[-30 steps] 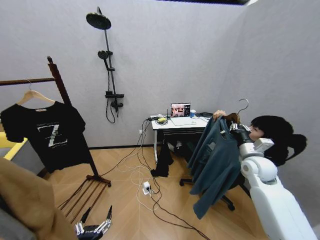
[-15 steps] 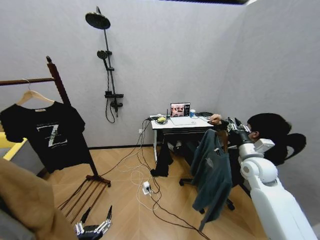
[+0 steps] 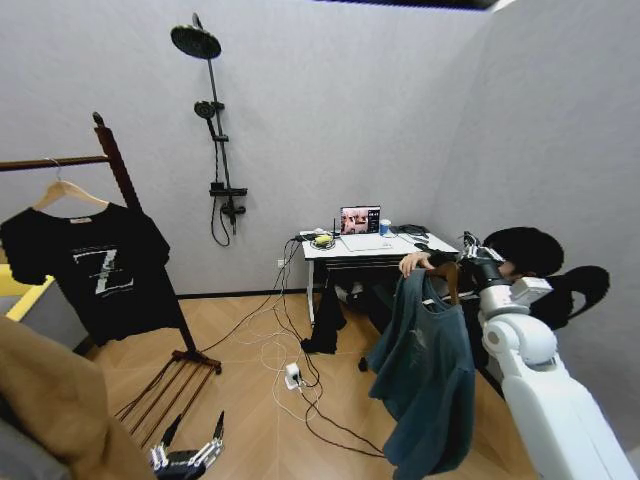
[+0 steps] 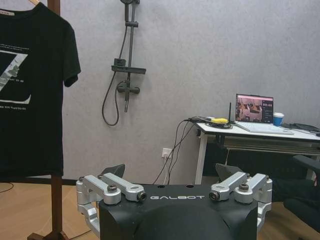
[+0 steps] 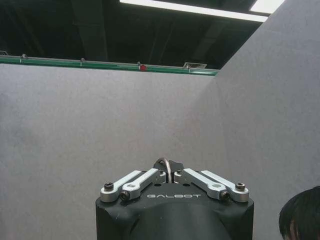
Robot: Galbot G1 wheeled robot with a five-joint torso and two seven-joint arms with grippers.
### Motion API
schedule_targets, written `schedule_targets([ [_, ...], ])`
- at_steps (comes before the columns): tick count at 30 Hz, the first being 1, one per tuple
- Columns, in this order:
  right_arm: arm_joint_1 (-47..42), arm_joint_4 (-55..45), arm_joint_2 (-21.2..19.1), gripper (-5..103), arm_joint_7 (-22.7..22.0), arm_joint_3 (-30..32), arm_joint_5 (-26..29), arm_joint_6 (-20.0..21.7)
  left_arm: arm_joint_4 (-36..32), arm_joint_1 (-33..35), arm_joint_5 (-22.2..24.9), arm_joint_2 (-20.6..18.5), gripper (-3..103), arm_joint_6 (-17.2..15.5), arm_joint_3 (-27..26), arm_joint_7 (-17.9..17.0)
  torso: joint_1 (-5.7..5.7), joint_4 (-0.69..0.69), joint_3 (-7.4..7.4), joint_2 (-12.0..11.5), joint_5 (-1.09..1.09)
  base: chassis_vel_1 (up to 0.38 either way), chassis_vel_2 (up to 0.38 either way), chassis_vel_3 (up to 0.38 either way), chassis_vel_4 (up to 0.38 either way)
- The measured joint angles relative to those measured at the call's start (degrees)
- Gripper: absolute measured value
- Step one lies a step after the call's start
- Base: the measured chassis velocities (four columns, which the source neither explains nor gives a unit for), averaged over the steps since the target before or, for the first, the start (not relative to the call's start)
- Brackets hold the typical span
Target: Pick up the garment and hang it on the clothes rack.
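— Garment [image 3: 428, 380] position? Gripper states?
— It is hung at the frame's right, its hanger hook clamped in the right gripper [image 3: 470, 255]; a person's hand [image 3: 413, 263] is laid on it. The left gripper [image 3: 185, 458], lower left, is held apart.
— Risk?
— The hook could be slipped free if swung toward the rack [image 3: 115, 165], upper left.

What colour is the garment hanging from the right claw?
Dark teal-blue; the garment shows best in the head view.

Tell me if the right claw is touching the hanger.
Touching. The right wrist view shows the right claw shut around the hanger hook.
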State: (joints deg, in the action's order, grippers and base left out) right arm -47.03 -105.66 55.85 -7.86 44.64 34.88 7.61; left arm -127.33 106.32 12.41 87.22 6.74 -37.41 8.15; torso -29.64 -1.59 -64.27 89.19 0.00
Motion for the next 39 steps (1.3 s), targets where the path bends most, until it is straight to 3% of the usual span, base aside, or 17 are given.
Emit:
schedule_targets([
  [7, 0.07, 0.24, 0.07, 1, -0.76, 0.26, 0.04, -0.1, 0.0, 0.0, 0.0, 0.0, 100, 0.0, 0.0, 0.0, 0.0, 0.0, 0.0, 0.0, 0.0, 0.0, 0.0, 0.0, 0.0],
  [10, 0.5, 0.2, -0.38, 17, -1.13, 0.3, 0.74, 0.54, 0.0, 0.0, 0.0, 0.0, 100, 0.0, 0.0, 0.0, 0.0, 0.0, 0.0, 0.0, 0.0, 0.0, 0.0, 0.0, 0.0],
  [13, 0.51, 0.16, -0.48, 22, -1.17, 0.3, 0.82, 0.69, 0.0, 0.0, 0.0, 0.0, 100, 0.0, 0.0, 0.0, 0.0, 0.0, 0.0, 0.0, 0.0, 0.0, 0.0, 0.0, 0.0],
  [15, 0.33, 0.07, -0.65, 33, -1.17, 0.36, 0.83, 1.05, 0.0, 0.0, 0.0, 0.0, 100, 0.0, 0.0, 0.0, 0.0, 0.0, 0.0, 0.0, 0.0, 0.0, 0.0, 0.0, 0.0],
  [16, 0.33, 0.07, -0.65, 33, -1.17, 0.36, 0.83, 1.05, 0.0, 0.0, 0.0, 0.0, 100, 0.0, 0.0, 0.0, 0.0, 0.0, 0.0, 0.0, 0.0, 0.0, 0.0, 0.0, 0.0],
  [24, -0.98, 0.09, -0.49, 66, -0.05, 0.66, -1.01, 0.98, 0.0, 0.0, 0.0, 0.0, 100, 0.0, 0.0, 0.0, 0.0, -0.01, 0.0, 0.0, 0.0, 0.0, 0.0, 0.0, 0.0],
  [26, -0.98, 0.21, -0.46, 70, 0.06, 0.68, -1.22, 0.88, 0.0, 0.0, 0.0, 0.0, 100, 0.0, 0.0, 0.0, 0.0, -0.01, 0.0, 0.0, 0.0, 0.0, 0.0, 0.0, 0.0],
  [28, -0.98, 0.35, -0.45, 70, 0.2, 0.71, -1.4, 0.76, 0.0, 0.0, 0.0, 0.0, 100, 0.0, 0.0, 0.0, 0.0, -0.01, 0.0, 0.0, 0.0, 0.0, 0.0, 0.0, 0.0],
  [29, -0.96, 0.51, -0.45, 59, 0.43, 0.72, -1.65, 0.65, 0.0, 0.0, 0.0, 0.0, 100, 0.0, 0.0, 0.0, 0.0, -0.01, 0.0, 0.0, 0.0, 0.0, 0.0, 0.0, 0.0],
  [31, -0.94, 0.6, -0.45, 59, 0.59, 0.72, -1.78, 0.57, 0.0, 0.0, 0.0, 0.0, 100, 0.0, 0.0, 0.0, 0.0, -0.01, 0.0, -0.01, 0.0, 0.0, 0.0, 0.0, 0.0],
  [32, -0.91, 0.69, -0.42, 48, 0.82, 0.72, -1.96, 0.43, 0.0, 0.0, 0.0, 0.0, 100, 0.0, 0.0, 0.0, 0.0, -0.01, 0.0, -0.01, 0.0, 0.0, 0.0, 0.0, 0.0],
  [39, -0.84, 0.99, -0.26, 27, 1.22, 0.56, -2.18, 0.21, 0.0, 0.0, 0.0, 0.0, 100, 0.0, 0.0, 0.0, 0.0, -0.01, 0.0, -0.02, 0.0, 0.0, 0.0, 0.0, 0.0],
])
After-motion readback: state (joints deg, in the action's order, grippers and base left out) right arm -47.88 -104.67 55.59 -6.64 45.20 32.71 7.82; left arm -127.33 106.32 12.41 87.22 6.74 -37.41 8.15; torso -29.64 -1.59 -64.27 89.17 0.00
